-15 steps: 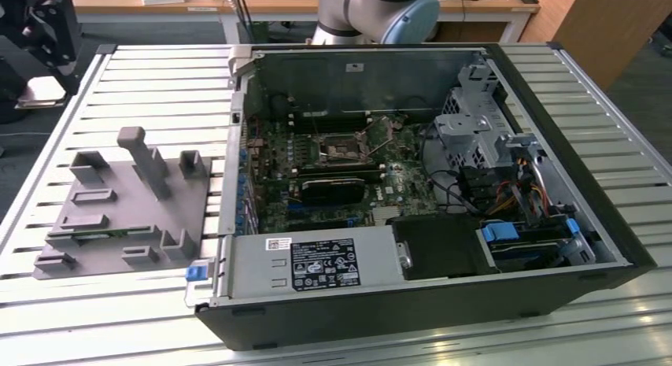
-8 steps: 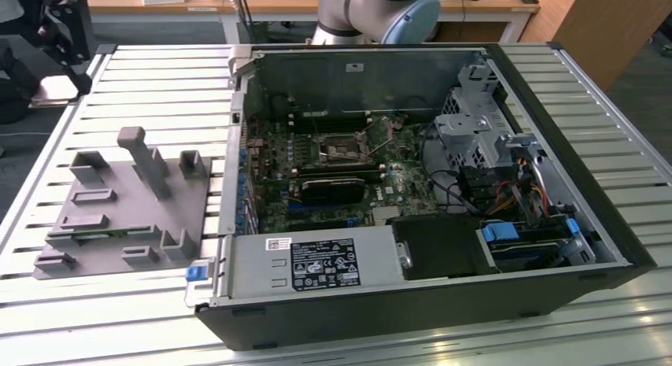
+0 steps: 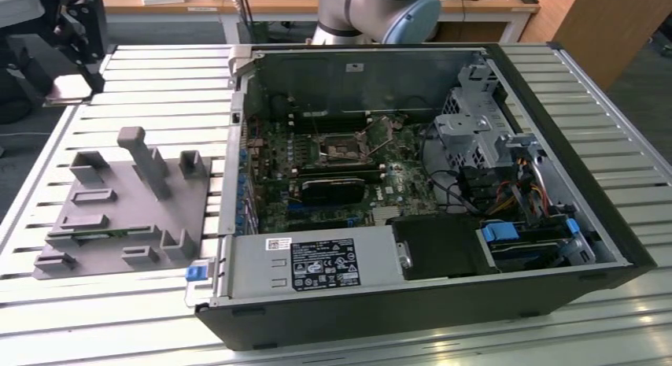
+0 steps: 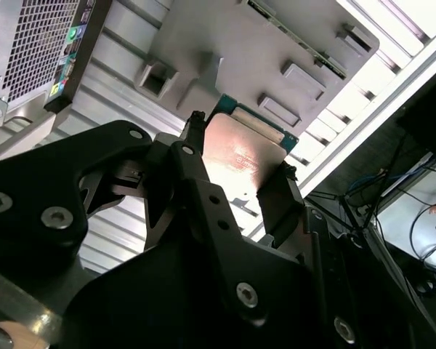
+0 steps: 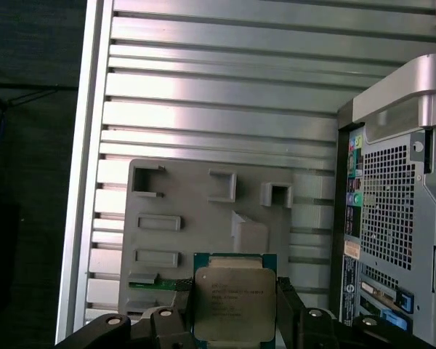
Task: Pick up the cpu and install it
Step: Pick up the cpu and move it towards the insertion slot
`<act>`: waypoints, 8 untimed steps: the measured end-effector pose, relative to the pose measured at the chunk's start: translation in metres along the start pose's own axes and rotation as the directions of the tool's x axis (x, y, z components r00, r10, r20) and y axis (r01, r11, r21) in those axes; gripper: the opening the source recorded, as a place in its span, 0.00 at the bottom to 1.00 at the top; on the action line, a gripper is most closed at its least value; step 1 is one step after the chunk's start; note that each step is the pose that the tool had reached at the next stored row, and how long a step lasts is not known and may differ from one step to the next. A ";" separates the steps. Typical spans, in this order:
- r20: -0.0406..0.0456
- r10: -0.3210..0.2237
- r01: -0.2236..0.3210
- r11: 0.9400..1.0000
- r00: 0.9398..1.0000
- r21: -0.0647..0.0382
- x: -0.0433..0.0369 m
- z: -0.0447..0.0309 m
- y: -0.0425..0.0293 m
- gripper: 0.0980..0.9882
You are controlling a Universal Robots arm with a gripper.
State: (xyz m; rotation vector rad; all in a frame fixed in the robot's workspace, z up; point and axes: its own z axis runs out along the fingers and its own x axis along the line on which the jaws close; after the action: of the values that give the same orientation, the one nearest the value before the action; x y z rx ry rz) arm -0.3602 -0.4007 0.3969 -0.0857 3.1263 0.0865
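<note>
**A:** Slatted aluminium table [image 3: 609,90] carries it all in the exterior view: an open computer case [image 3: 420,303] and a grey tray [image 3: 126,197]. Where's the claw?

**B:** Raised off the table, with the tray below it and the case well off to its side. The claw [image 3: 72,84] is clenched on the cpu [image 3: 65,90], which hangs in the air touching nothing else. The socket [image 3: 341,149] inside the case is well apart from the claw.

**A:** And the second wrist view?

**B:** Two black fingers [image 4: 276,196] press on opposite edges of the chip. Its metal lid faces back toward the wrist, so I'd judge the contact side points away from the claw, untouched. An edge grip likely protects that side. The tray lies beyond the claw, clear of it.

**A:** First wrist view?

**B:** It's the same grasp. The chip sits squarely between the fingers [image 5: 287,309], its green border showing. The tray is underneath the claw and the case's rear panel [image 5: 392,218] off to one side. Holding it flat and square probably keeps it lined up for seating.
</note>
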 end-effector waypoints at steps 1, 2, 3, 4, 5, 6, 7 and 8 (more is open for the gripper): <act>0.000 0.000 0.000 1.000 1.000 0.000 -0.0018 0.0000 0.0001 0.50; 0.000 0.000 0.000 1.000 1.000 0.000 -0.0034 0.0000 0.0001 0.50; 0.000 0.000 0.000 1.000 1.000 0.000 -0.0052 0.0000 0.0002 0.50; 0.000 0.000 0.000 1.000 1.000 0.000 -0.0069 0.0001 0.0002 0.50; 0.000 0.000 0.000 1.000 1.000 0.000 -0.0086 0.0001 0.0002 0.50; 0.000 0.000 0.000 1.000 1.000 0.000 -0.0104 0.0001 0.0003 0.50; 0.000 0.000 0.000 1.000 1.000 0.000 -0.0121 0.0001 0.0003 0.50; 0.000 0.000 0.000 1.000 1.000 0.000 -0.0137 0.0002 0.0003 0.50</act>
State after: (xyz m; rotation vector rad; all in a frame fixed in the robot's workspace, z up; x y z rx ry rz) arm -0.3466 -0.3996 0.3970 -0.0858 3.1264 0.0865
